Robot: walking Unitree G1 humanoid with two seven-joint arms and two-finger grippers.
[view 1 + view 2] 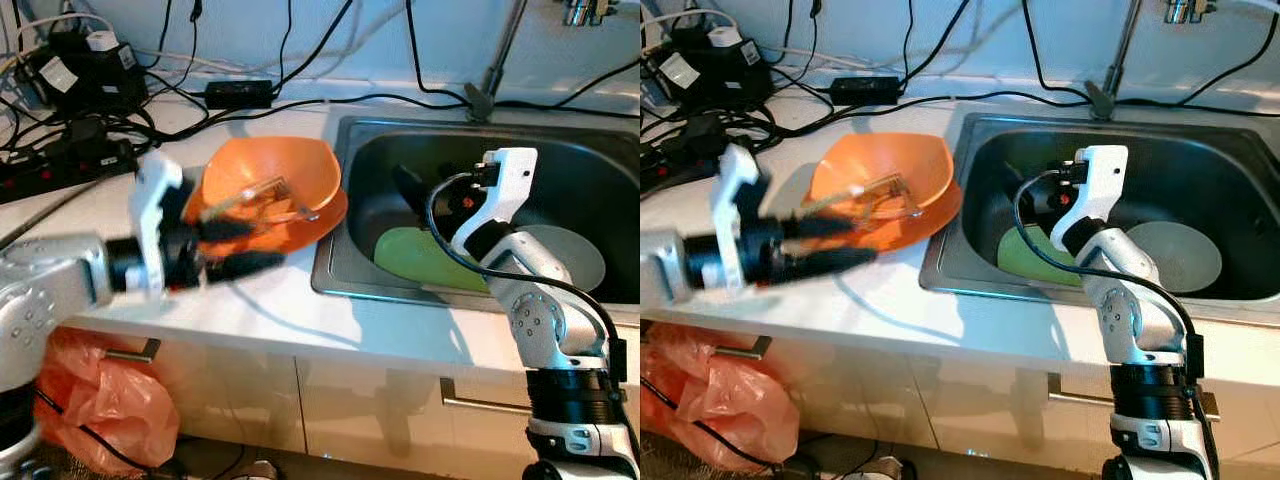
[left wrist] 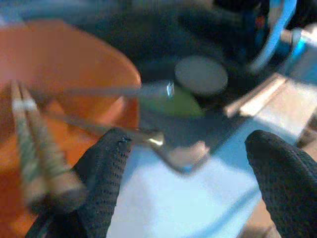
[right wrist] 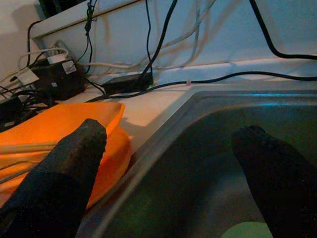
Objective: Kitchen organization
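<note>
You had the sink (image 1: 345, 255) as your anchor: the orange bowl (image 1: 268, 178) sat on the white counter (image 1: 280, 310) just beside the sink's left rim, stacked on an orange plate (image 1: 325, 215), with chopsticks (image 2: 29, 148) and metal utensils (image 1: 262, 192) lying in it. Your left gripper (image 1: 235, 248) hovered low over the counter at the bowl's near side, blurred, its black fingers (image 2: 101, 183) spread wide with nothing between them. Your right gripper (image 3: 168, 163) was above the sink basin near its left wall, jaws also wide apart and empty. A green plate (image 1: 415, 255) lay on the sink floor with a grey plate (image 1: 575, 255) just beside it to the right. Left of and behind the bowl, black cables (image 1: 300, 70) and a power strip (image 1: 65, 165) crowded the counter
</note>
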